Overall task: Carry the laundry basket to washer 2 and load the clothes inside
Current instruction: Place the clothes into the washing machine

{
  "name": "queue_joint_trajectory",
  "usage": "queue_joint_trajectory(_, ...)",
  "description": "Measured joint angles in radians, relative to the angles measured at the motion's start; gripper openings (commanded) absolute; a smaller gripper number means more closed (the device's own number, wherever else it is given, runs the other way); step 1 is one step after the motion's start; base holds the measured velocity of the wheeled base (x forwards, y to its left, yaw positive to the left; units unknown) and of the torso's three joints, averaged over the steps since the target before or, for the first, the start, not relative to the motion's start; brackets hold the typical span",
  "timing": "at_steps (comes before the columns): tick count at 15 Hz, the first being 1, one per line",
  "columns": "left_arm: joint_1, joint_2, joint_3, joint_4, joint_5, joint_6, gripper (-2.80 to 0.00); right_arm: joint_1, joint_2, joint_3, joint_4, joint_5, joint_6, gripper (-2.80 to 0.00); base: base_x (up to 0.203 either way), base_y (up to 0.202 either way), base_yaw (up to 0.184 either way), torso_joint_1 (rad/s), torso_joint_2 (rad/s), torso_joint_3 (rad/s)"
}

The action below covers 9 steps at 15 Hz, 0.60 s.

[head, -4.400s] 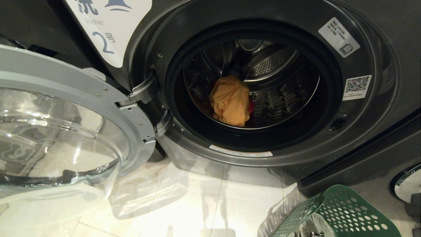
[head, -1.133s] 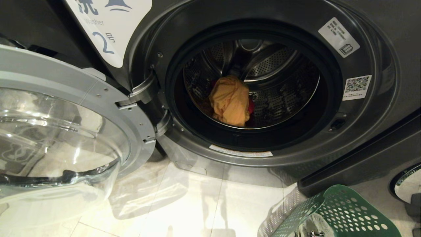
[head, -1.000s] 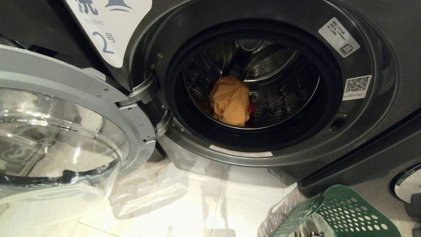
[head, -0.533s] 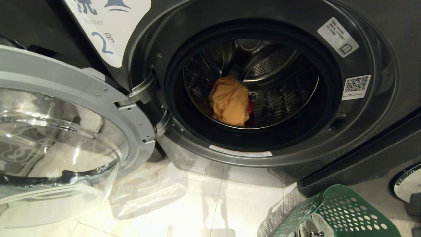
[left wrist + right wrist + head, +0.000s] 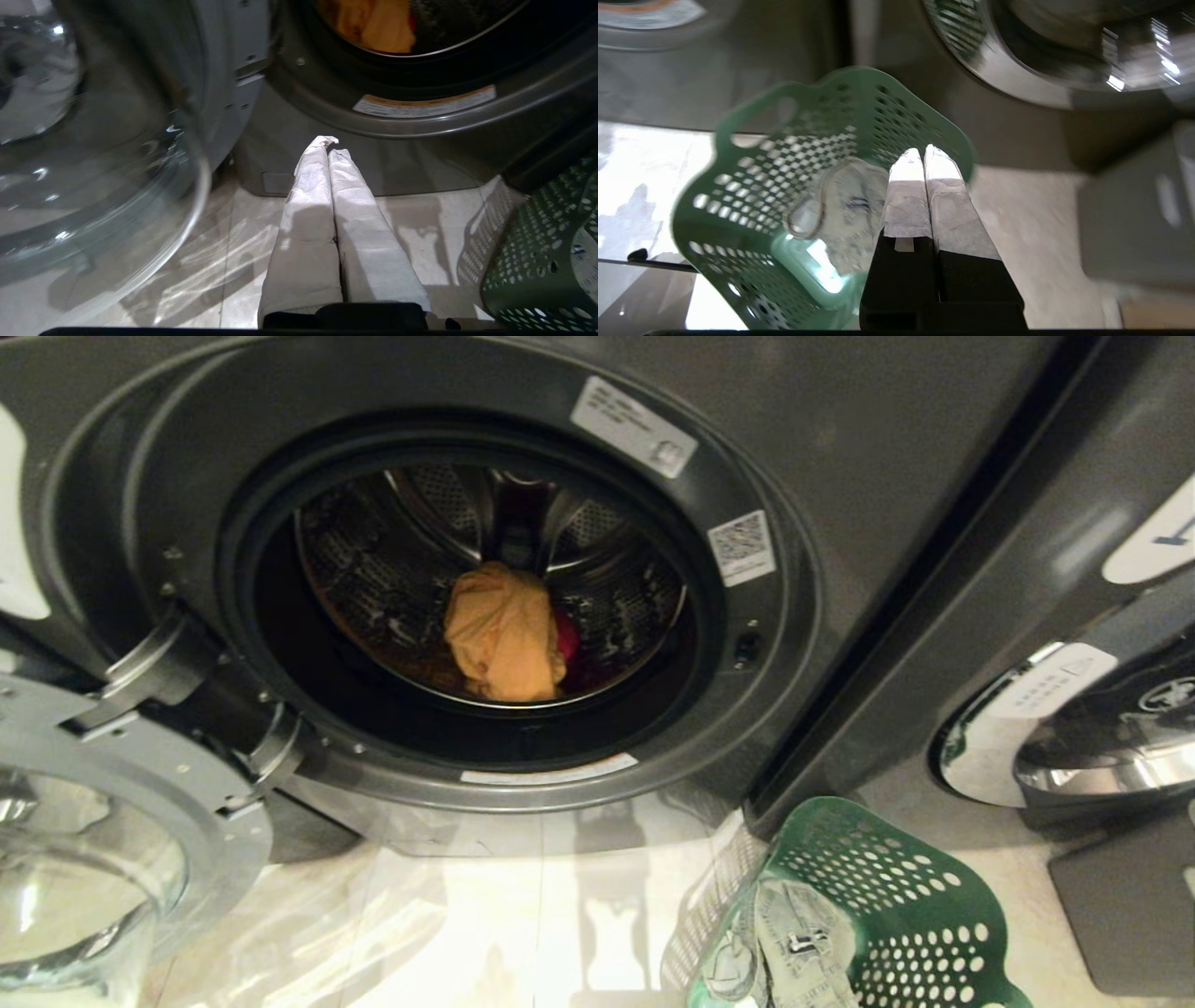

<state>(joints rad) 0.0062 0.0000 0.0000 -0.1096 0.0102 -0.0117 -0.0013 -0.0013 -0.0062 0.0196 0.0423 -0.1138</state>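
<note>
already some of the clothes lie deep in washer 2, the laundry basket beside it; left gripper and right gripper are pinched empty. best keep both clear of the door.

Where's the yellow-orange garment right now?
Head view, left of centre: the yellow-orange garment lies inside washer 2's open drum, a pink garment peeking out behind it.

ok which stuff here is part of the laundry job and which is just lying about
Part of the job:
- washer 2, door open
- yellow-orange garment in the drum
- magenta-pink garment behind it
- laundry basket on the floor
- pale patterned item in the basket

Just there:
- neighbouring washer
</note>
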Motion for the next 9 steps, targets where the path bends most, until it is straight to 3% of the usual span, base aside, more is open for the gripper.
queue_joint_trajectory(2,0.0,0.0,0.0,0.0,0.0,0.0,-2.8,0.0,0.0,0.0,0.0,0.0,0.0,-2.8,0.001,0.0,-0.114,0.002,0.0,0.003)
queue_joint_trajectory(9,-0.001,0.0,0.0,0.0,0.001,-0.001,-2.8,0.0,0.0,0.0,0.0,0.0,0.0,-2.8,0.0,0.0,0.0,0.0,0.0,0.0)
